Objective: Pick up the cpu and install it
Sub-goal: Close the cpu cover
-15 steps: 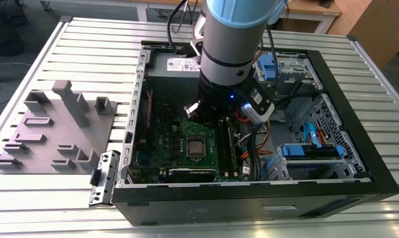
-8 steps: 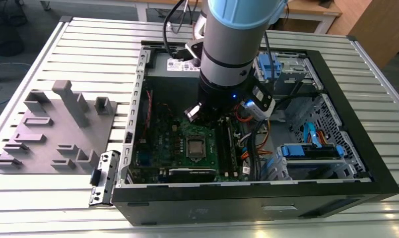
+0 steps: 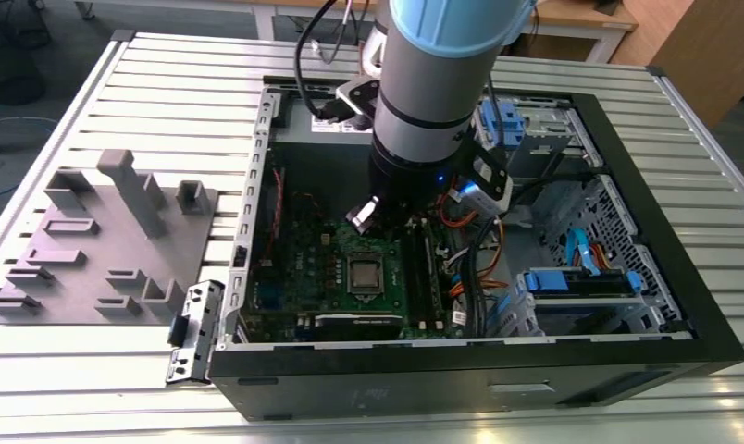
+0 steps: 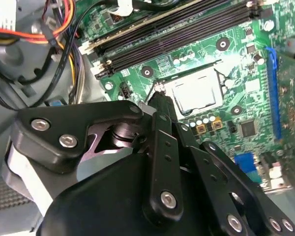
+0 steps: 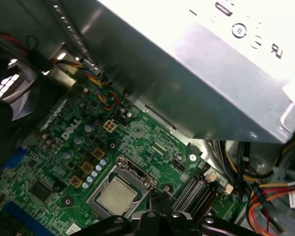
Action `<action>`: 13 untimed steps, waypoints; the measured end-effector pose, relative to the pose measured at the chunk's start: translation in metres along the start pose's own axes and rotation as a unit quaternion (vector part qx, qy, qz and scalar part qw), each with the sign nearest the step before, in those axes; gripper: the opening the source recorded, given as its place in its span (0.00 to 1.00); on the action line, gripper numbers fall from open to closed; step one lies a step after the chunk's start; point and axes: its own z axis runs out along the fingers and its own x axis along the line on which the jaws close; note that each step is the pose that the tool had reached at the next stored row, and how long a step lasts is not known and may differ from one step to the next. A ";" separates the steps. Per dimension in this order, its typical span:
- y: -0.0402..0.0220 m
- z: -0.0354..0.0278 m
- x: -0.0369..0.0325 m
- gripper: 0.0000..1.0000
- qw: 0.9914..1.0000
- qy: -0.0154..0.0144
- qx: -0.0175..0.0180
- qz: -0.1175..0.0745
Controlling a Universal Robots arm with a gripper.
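The cpu [image 4: 197, 92] sat in the motherboard [image 4: 221, 59] socket; the gripper [image 4: 160, 101], fingers clenched and empty, hung at the cpu's 9 o'clock edge in the second wrist view.

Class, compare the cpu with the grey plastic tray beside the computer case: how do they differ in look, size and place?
The cpu is a small flat silvery square; the grey tray is far larger, with upright blocks rising from it. The cpu sits in its socket on the green motherboard inside the case; the tray lies outside, on the slatted table at the exterior view's left. Both lie level and are greyish.
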 end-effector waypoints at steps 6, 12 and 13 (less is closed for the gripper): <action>0.0001 0.0002 -0.0001 0.11 1.000 0.000 -0.002 -0.013; 0.0002 0.0001 -0.0002 0.11 0.999 -0.003 -0.008 -0.031; 0.0002 0.0002 -0.0002 0.11 0.999 -0.003 -0.009 -0.038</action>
